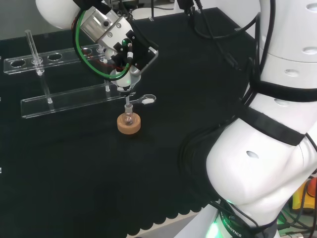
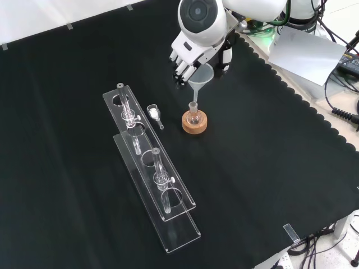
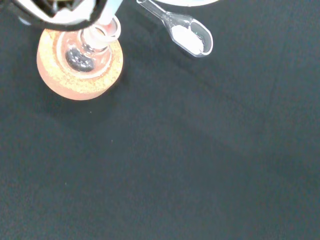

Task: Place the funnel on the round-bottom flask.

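While the hand (image 2: 193,56) hangs over the cork ring (image 2: 194,123), we note its fingers curled round the rim of the clear funnel (image 2: 201,78) — clamped on it. Directly below the hand, the funnel's stem points down at the neck of the small round flask (image 2: 193,116), which sits upright in the ring; from the wrist view the stem tip lies at the mouth of the neck, though we cannot tell whether it touches. Just beside the ring, below and to the left of the hand in the front view, lies a clear scoop (image 2: 153,114) with white powder. Farther that way — one clear two-level rack with two posts.
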Tool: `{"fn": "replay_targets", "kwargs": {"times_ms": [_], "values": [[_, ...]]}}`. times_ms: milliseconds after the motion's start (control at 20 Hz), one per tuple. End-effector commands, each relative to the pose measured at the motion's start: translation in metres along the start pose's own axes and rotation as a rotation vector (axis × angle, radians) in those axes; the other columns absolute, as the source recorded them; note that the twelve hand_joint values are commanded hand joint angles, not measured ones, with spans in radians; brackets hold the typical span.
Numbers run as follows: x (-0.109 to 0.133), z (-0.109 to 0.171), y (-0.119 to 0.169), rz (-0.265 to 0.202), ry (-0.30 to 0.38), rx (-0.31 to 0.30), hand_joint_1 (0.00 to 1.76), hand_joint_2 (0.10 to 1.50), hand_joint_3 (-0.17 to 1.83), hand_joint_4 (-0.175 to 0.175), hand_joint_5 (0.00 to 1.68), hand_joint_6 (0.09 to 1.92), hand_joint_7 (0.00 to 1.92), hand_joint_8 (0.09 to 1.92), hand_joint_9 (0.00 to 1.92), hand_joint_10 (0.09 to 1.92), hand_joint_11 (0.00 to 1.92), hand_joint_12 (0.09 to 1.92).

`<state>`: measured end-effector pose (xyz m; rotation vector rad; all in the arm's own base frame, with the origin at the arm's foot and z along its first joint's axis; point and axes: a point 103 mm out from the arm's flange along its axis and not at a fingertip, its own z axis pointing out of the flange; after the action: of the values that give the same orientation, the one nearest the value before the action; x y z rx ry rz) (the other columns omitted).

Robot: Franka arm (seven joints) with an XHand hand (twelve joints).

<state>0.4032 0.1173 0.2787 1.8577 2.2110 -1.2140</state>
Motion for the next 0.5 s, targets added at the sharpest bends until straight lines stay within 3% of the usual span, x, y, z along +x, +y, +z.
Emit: {"fn": "replay_targets", "kwargs": {"times_ms": [50, 500], "values": [[0.0, 0.002, 0.002, -0.001, 0.001, 0.004, 0.89, 0.75, 0.7, 0.006, 0.66, 0.6, 0.54, 0.61, 0.91, 0.39, 0.72, 1.25], [0.005, 0.003, 0.013, -0.006, -0.004, 0.02, 0.89, 0.75, 0.7, 0.004, 0.65, 0.6, 0.54, 0.61, 0.91, 0.39, 0.72, 1.25]]}}
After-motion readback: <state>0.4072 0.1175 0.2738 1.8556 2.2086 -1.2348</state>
